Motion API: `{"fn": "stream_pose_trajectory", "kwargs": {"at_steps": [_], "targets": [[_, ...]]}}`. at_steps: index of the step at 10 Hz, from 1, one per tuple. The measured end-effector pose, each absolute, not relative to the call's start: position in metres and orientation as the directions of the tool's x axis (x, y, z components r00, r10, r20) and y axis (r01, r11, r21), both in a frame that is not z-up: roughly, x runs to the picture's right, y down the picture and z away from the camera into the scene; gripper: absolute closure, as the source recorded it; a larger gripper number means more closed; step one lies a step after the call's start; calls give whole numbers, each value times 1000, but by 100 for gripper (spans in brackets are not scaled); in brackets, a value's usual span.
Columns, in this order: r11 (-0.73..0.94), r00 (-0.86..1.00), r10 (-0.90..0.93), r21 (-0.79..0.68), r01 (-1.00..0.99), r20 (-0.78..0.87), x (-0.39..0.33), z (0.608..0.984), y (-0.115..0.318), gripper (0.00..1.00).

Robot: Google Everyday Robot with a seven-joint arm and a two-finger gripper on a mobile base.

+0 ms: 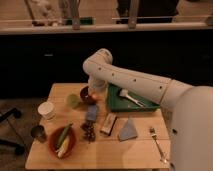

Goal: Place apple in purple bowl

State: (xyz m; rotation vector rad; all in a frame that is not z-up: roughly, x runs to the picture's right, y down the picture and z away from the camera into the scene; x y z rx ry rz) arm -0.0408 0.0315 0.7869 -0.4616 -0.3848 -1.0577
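The purple bowl (86,95) sits on the wooden table (140,152) at the back, left of middle. My gripper (95,92) hangs from the white arm, pointing down at the bowl's right rim. A small yellow-orange patch, the shut fingers, shows at the gripper's tip, right over the bowl. The gripper does not hold the apple; I cannot tell whether the apple rests in the bowl. The wrist hides part of the bowl.
A pale green cup (74,101) stands left of the bowl, with a white cup (46,110) and a metal cup (37,132) further left. An orange bowl with vegetables (62,141), dark grapes (89,131), a blue sponge (91,112), a green tray (145,104), a grey cloth (128,130) and a fork (156,142) lie around.
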Motion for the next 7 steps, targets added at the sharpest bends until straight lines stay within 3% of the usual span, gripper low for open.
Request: {"fn": "stream_pose_trajectory", "kwargs": {"at_steps": [7], "targets": [[288, 307, -748, -129, 949, 589, -46, 831, 14, 100]]}}
